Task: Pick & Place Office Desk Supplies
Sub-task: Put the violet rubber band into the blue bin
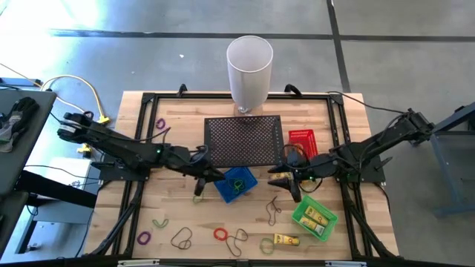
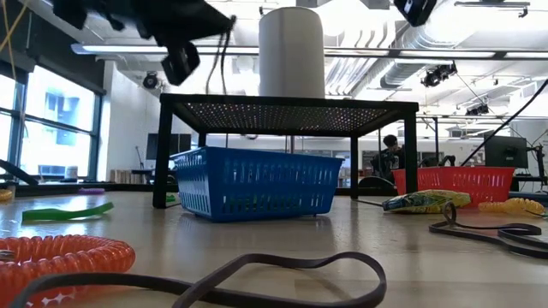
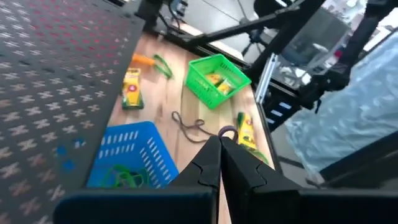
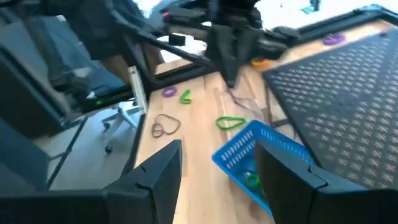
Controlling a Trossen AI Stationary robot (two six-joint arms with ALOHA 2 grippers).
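From above we see the left end effector hovering over the counter just beside the blue basket, near the mesh stand's front corner; its wrist view shows the fingers pressed together, clenched on a small purple loop. The right end effector sits across from it on the other side of the blue basket, its fingers spread well apart and released. The supplies lie scattered: a green loop rests inside the blue basket, and yellow pieces sit in the green basket toward the front right. Another yellow piece lies on the bare wood just in front of that basket, next to an olive loop. A red loop, two dark loops and a purple loop lie along the front edge. Another purple loop lies near the back left. A red basket stands beside the stand, and a white cylinder rises behind it.
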